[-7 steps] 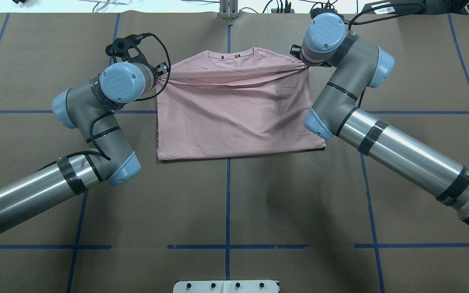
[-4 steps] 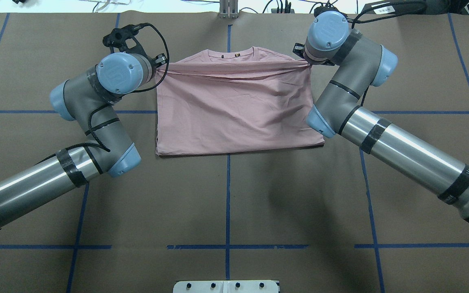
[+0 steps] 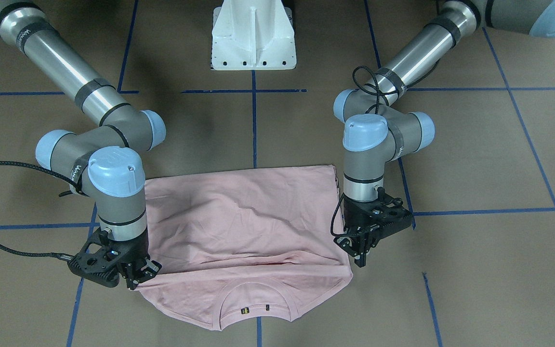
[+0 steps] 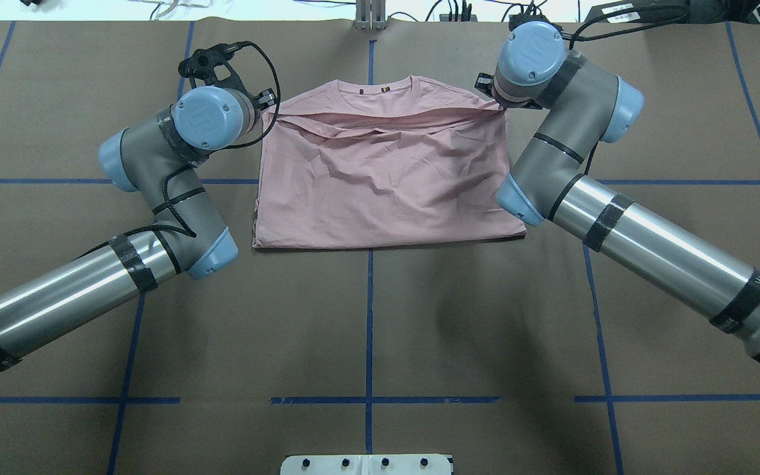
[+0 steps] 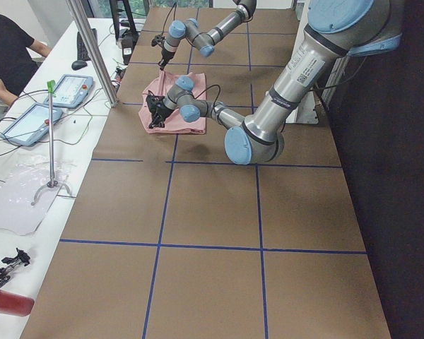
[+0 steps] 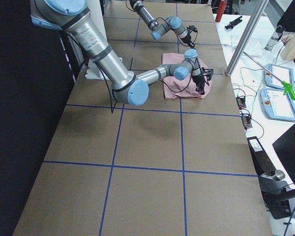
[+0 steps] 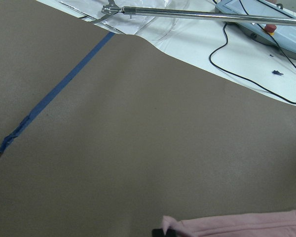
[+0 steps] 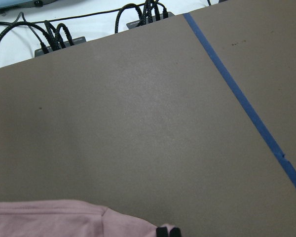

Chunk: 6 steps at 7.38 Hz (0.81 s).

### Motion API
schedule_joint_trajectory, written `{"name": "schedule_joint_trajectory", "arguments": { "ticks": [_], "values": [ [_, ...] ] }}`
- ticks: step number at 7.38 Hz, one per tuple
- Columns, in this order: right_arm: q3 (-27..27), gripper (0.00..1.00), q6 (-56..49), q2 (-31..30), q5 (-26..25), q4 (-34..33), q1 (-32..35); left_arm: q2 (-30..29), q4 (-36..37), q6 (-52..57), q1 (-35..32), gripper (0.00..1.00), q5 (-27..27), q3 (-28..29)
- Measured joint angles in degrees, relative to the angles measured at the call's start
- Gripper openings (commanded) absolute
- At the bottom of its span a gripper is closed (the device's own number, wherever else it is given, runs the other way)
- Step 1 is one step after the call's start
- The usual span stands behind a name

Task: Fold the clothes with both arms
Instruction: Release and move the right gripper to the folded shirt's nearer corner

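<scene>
Across the brown counter (image 4: 380, 316), left fingers (image 3: 360, 256) are letting go and right fingers (image 3: 135, 280) are pinching at opposite ends of the pink T-shirt (image 4: 386, 191), its folded edge lying crosswise between them.

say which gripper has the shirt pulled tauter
The right gripper: the shirt runs to it in a straight, pulled crease, while near the left gripper it lies slack and rumpled.
</scene>
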Motion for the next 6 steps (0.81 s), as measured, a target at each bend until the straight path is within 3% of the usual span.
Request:
{"name": "schedule_joint_trajectory", "arguments": {
  "ticks": [2, 3, 5, 6],
  "values": [
    [-0.37, 0.73, 0.00, 0.08, -0.06, 0.06, -0.05, 0.02, -0.60, 0.26, 0.06, 0.30, -0.08, 0.22],
    [-0.47, 1.00, -0.01, 0.21, -0.07, 0.08, -0.05, 0.27, -1.87, 0.43, 0.00, 0.31, -0.13, 0.05],
    [1.27, 1.00, 0.20, -0.31, 0.84, 0.28, 0.32, 2.28, -4.43, 0.58, -0.28, 0.31, -1.77, -2.81],
    [5.98, 1.00, 0.52, -2.97, 3.08, 0.32, 0.30, 4.85, -4.85, 0.58, -0.38, 0.31, -4.68, -6.30]
  ]
}}
